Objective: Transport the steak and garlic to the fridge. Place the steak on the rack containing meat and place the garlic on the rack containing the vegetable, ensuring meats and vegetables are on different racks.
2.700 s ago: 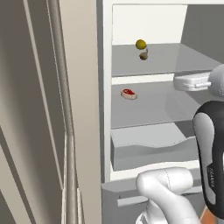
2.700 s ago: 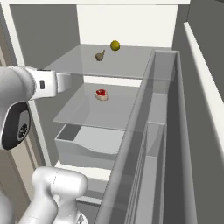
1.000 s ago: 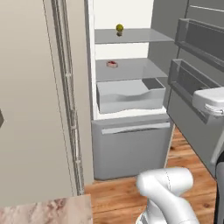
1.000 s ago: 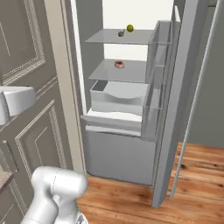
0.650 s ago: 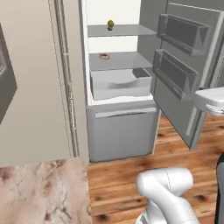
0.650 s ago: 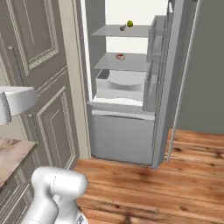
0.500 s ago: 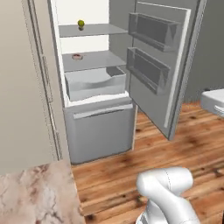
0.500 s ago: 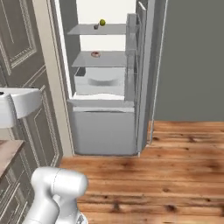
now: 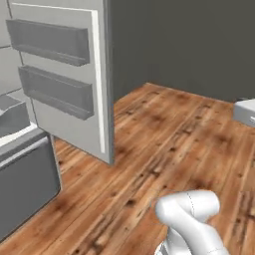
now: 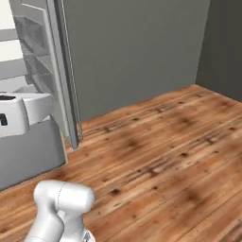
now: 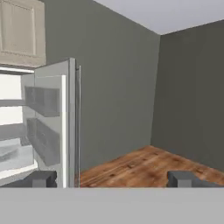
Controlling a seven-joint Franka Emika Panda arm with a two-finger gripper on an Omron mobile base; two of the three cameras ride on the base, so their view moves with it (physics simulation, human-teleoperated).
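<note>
The fridge (image 9: 25,184) stands at the far left, with its grey lower panel and a bit of the white drawer in sight. Its door (image 9: 60,74) hangs open with two grey bins on the inside. From the right base view the fridge (image 10: 28,151) is at the left edge, its door (image 10: 59,71) seen edge-on. In the hand view the fridge door (image 11: 48,127) and white shelves lie left. My gripper (image 11: 111,179) is open, its fingertips (image 11: 41,178) wide apart with nothing between them. The steak and the garlic are out of view.
A wooden floor (image 9: 169,134) spreads ahead and to the right, bounded by dark grey walls (image 10: 137,52) that meet in a corner (image 11: 158,87). A beige cabinet (image 11: 22,30) sits above the fridge. The open door juts out over the floor.
The whole picture has swung to the right as the base turned. The fridge slid to the left edge and its shelves mostly left the base views. The gripper stayed open.
</note>
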